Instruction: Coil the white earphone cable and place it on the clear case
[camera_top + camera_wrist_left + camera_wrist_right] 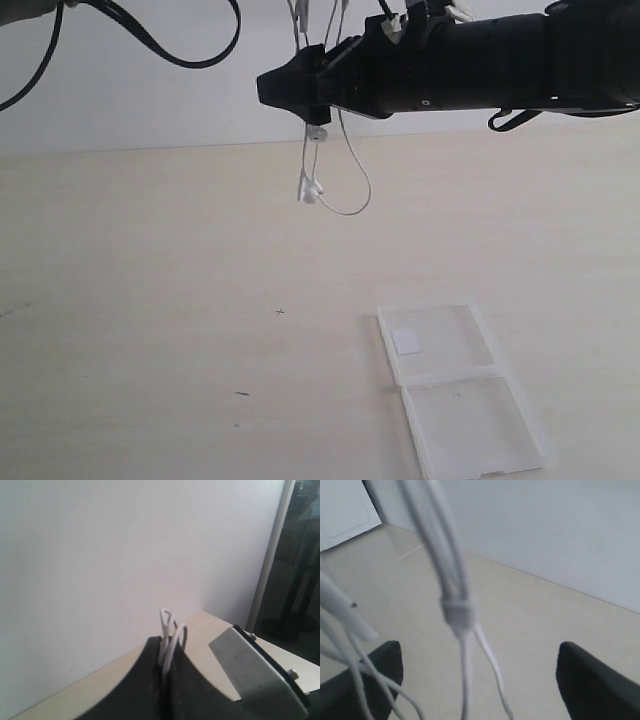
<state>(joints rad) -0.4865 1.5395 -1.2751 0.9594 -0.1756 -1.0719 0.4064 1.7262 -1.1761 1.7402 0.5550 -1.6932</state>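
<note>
From the exterior view, the upper run of the white earphone cable point(303, 160) leaves the top of the picture, so its hold cannot be seen from there. The left gripper lies outside that view altogether. In the left wrist view, the left gripper point(165, 655) has its black fingers pressed together. Two white loops of cable poke out between them, so it is pinching the cable. I can't pick out the plug or the inline remote anywhere. At the right wrist the cable is a blurred bundle, gathered by a small white slider point(457, 612) and splitting into thinner strands below it.

The right arm point(480, 65) stretches level, high above the clear case point(455, 395), and its tip reaches past the case's sticker end. The right gripper point(480, 670) stands wide open, its two dark fingers far apart with the cable hanging between them. A few strands cross in front of one finger; whether they touch it I can't tell.

The cable dangles in the air above and beyond the case, well apart from it. Its earbuds point(311, 190) hang lowest beside a slack loop, clear of the table point(150, 300). The case lies opened flat on the table, with a white square sticker point(407, 340) on the farther panel.
</note>
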